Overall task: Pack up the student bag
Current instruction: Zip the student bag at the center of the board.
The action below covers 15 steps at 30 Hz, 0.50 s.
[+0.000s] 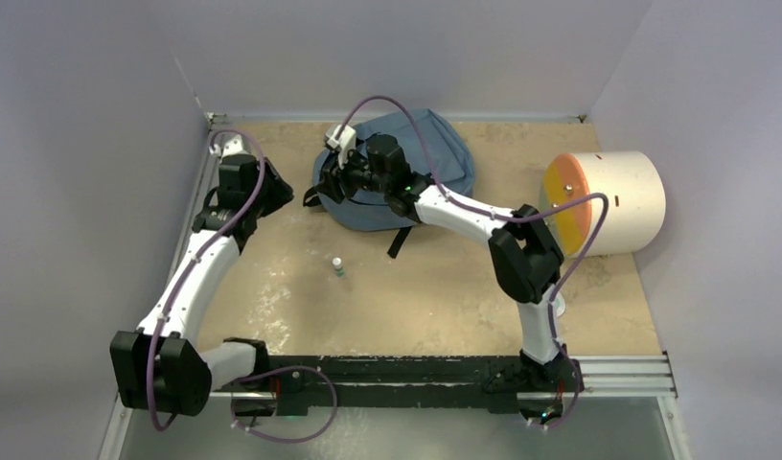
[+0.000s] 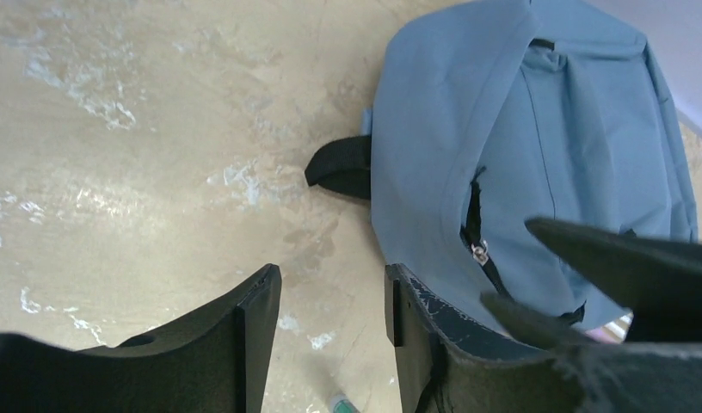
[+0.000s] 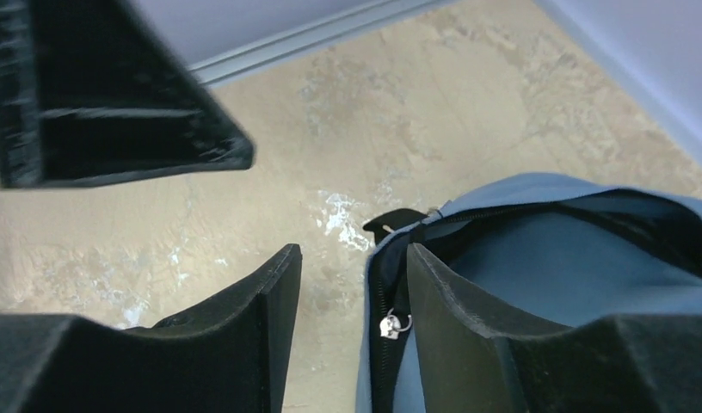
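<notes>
Top view overhead, wide; wrist views close, sharing student bag (image 2: 545, 146).

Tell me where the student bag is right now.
In the top view the student bag lies at the far middle of the table, left of the white cylinder, with the right gripper at its left edge.

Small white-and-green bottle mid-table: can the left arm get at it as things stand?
Likely yes. The small white-and-green bottle stands alone on bare tan tabletop; the left tool hangs nearby, open and empty, nothing between them.
</notes>
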Each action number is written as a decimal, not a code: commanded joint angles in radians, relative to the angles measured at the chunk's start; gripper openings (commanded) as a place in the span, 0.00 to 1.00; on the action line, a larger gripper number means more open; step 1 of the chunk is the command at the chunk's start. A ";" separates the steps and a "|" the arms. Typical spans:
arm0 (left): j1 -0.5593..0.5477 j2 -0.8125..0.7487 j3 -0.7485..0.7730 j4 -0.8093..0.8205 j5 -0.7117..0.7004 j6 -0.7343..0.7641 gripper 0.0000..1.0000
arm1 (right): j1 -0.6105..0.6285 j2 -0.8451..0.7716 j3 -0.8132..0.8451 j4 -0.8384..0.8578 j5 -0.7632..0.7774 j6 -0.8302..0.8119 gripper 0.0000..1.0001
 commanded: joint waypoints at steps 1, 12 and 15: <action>0.000 -0.052 -0.040 0.028 0.054 -0.019 0.48 | -0.060 0.061 0.143 -0.159 -0.103 0.090 0.51; 0.000 -0.082 -0.095 0.055 0.092 0.003 0.47 | -0.114 0.116 0.211 -0.193 -0.177 0.149 0.51; 0.000 -0.085 -0.100 0.057 0.094 0.005 0.47 | -0.114 0.137 0.231 -0.208 -0.205 0.150 0.52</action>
